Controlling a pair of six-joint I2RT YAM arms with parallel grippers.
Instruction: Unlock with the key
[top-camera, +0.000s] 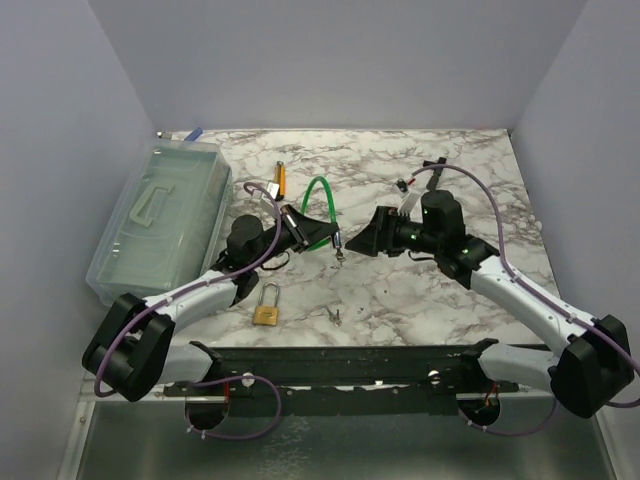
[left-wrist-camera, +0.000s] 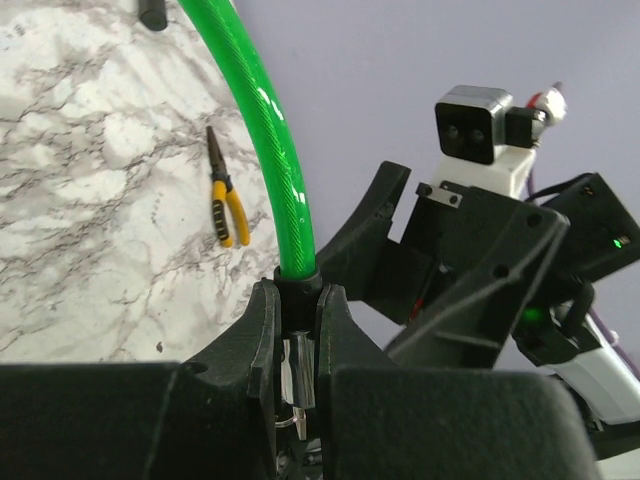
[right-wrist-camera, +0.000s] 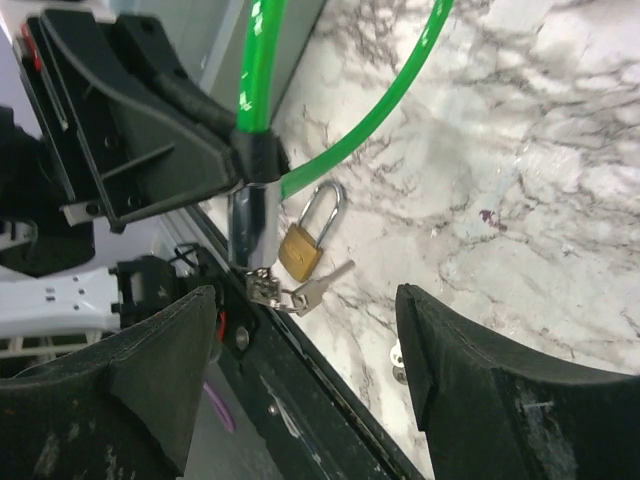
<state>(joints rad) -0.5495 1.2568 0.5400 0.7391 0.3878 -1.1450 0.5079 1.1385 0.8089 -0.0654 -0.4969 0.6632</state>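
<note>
Right wrist view: the key is seen at the lower end of the cable lock, just ahead of the right gripper and toward its left finger. It appears to be seated in the keyhole, though how deep cannot be told. A spare key hangs from the same ring, swung toward the gripper's middle.

The lock's barrel is held upright off the table by the left gripper, which is clamped narrow around its collar. The right gripper is spread wide and nothing is held in it.

The step in hand is judged to be the reach for the key. The fingers must be shifted left, closed on the key's flat head alone, and then rolled at the wrist while the barrel is kept braced.

Room is tight. The left gripper's fingers stand just above the key, and the green cable loops over it. The spare key may be pinched by mistake. Below the key lie the padlock and the dark rail at the table's edge, but far enough down to allow descent. Open marble is left to the right finger's side and beyond.
</note>
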